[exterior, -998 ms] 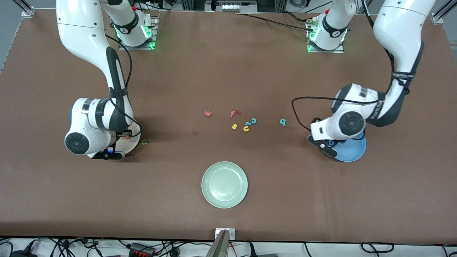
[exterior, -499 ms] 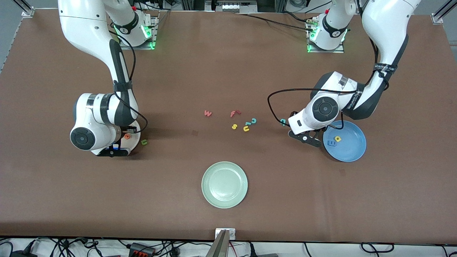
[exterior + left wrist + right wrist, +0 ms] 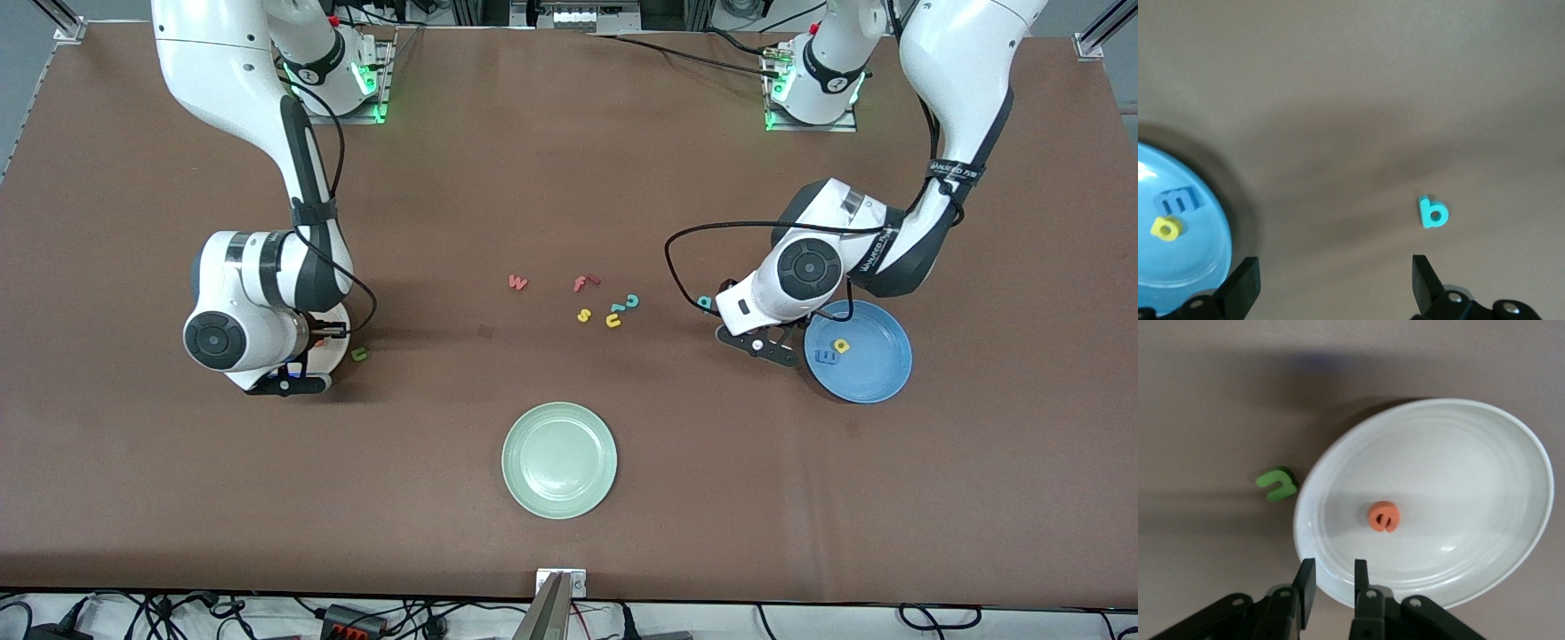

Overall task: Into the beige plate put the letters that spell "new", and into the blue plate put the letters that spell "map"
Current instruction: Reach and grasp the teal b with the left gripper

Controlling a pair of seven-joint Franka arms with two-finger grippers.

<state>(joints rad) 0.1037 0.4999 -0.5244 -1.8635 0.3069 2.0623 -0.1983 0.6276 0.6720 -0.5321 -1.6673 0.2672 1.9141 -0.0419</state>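
The left gripper (image 3: 1331, 283) hangs with its fingers (image 3: 1243, 288) spread wide and empty over the bare brown surface (image 3: 569, 178), just beside the rim of the blue plate (image 3: 876, 378) on the side toward the middle of the surface. In that plate lie the blue m (image 3: 1177, 199) and the yellow round-bowled letter (image 3: 1166, 228), touching each other. The teal round-bowled letter (image 3: 1433, 213) rests on the surface outside the plate, near it and partly hidden under the left wrist in the front view (image 3: 705, 303). The right gripper (image 3: 1330, 583) is over the edge of the beige plate (image 3: 1485, 453) at the right arm's end of the surface; its fingers (image 3: 1306, 583) are drawn close together with only a narrow gap and hold nothing. The orange e (image 3: 1384, 517) lies flat inside the beige plate, near its middle. The dark green n shape (image 3: 1277, 484) sits on the surface just beside that plate's rim, apart from it (image 3: 358, 354). The pink-red w (image 3: 517, 283) lies alone near the middle of the surface. Toward the left arm's end from it sits a loose cluster: a red f (image 3: 582, 284), a yellow s (image 3: 584, 315), a yellow u shape (image 3: 613, 321) and a teal c (image 3: 632, 301). A pale green plate (image 3: 559, 460) stands nearer to the front camera than the cluster, with nothing in it.
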